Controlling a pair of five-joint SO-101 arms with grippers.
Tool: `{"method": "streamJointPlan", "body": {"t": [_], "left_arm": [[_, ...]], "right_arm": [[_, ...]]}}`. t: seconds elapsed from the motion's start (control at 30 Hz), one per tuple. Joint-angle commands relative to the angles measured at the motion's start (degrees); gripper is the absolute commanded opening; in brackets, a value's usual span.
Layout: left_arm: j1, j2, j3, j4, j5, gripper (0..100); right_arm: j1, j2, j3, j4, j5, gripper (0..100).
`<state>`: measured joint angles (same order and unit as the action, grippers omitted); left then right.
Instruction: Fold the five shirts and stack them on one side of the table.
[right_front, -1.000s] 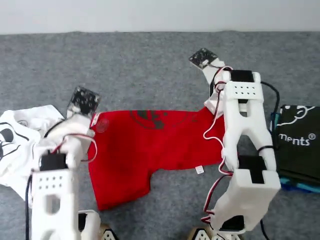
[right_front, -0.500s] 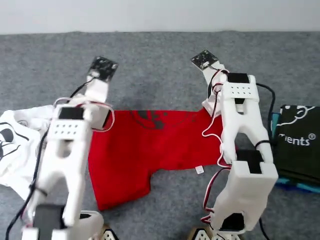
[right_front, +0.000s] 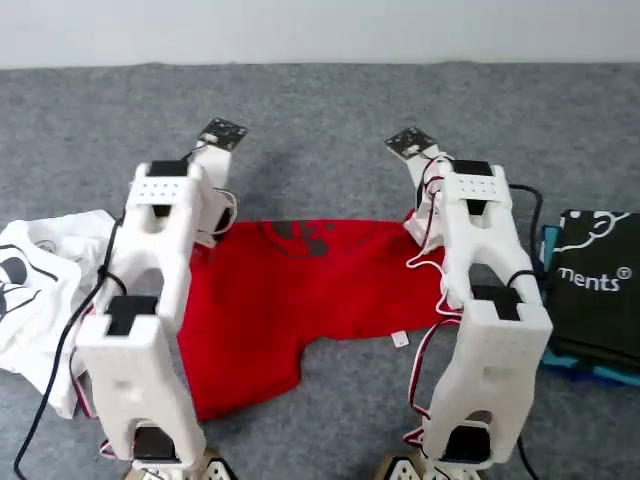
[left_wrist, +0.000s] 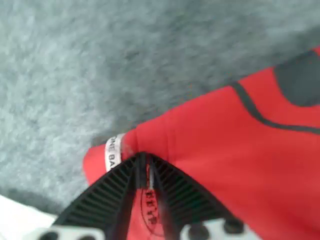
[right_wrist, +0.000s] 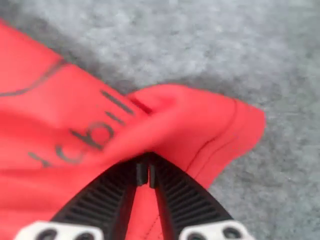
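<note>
— Where is the red shirt (right_front: 290, 290)?

— Spread out in the middle of the grey tabletop (right_front: 320, 120), between the two arms. Its far edge runs almost straight from one arm to the other, and the near edge steps down, so the shirt reaches closest to the arm bases on the left arm's side.

— And the left claw (left_wrist: 142, 162)?

— At the far corner on its own side. Its two ribbed black fingers are pressed together with a fold of red cloth pinched between them. A white label (left_wrist: 114, 152) sits on the hem just beside the tips (the print is too blurred to read).

— The right claw (right_wrist: 145, 170)?

— Much the same at the opposite far corner: the fingers are closed on a raised ridge of red fabric, with dark lettering on the cloth next to it. Past the pinch, the corner lies on the grey surface.

— Any other shirts?

— A white shirt (right_front: 40, 280) with black print lies crumpled at the left edge, just beside the left arm and close to the red one. I cannot tell whether the two touch. A black shirt (right_front: 595, 290), folded flat, lies at the right edge on top of something blue (right_front: 600, 372), well apart from the red shirt.

— Anything small?

— A little white tag (right_front: 400, 340) at the red shirt's near edge, beside the right arm.
</note>
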<state>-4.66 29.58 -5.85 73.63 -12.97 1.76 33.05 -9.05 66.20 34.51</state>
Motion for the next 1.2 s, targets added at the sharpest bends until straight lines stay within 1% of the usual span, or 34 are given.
{"method": "streamJointPlan", "body": {"t": [0.0, 0.13, 0.3, 0.53, 0.63, 0.8, 0.9, 1.03, 1.17], "left_arm": [[-4.13, 3.69, -8.66, 5.19, -0.09, 2], [-5.54, 6.24, -11.03, 7.65, -0.26, 2], [-5.19, 1.14, -10.95, 9.23, -0.18, 2], [-0.79, -9.76, -10.86, 11.34, -0.18, 2], [1.14, -11.43, -10.86, 10.02, -0.18, 2], [2.46, -6.86, -8.31, 4.40, -0.09, 2], [1.67, -1.58, -8.40, 3.78, -0.09, 2], [-0.88, 3.52, -8.40, 3.87, -0.18, 2], [-3.52, 5.01, -8.40, 4.04, -0.26, 2]], "right_arm": [[3.74, 0.04, -1.85, -0.66, 0.00, 1.1], [5.49, -0.13, -1.85, -0.22, 0.00, 1.1], [5.58, -1.10, -1.85, -0.13, 0.00, 0.9], [1.98, -8.13, -1.85, -0.66, 0.00, 1.1], [0.31, -9.89, -1.85, -3.56, 0.00, 1.1], [-0.66, -8.66, -1.85, -11.91, -0.09, 1.1], [-0.31, -5.14, -1.85, -16.04, 0.00, 1.1], [1.80, -1.19, -1.85, -18.07, 0.00, 1.1], [4.26, 1.36, -1.85, -17.71, 0.00, 0.9]]}}
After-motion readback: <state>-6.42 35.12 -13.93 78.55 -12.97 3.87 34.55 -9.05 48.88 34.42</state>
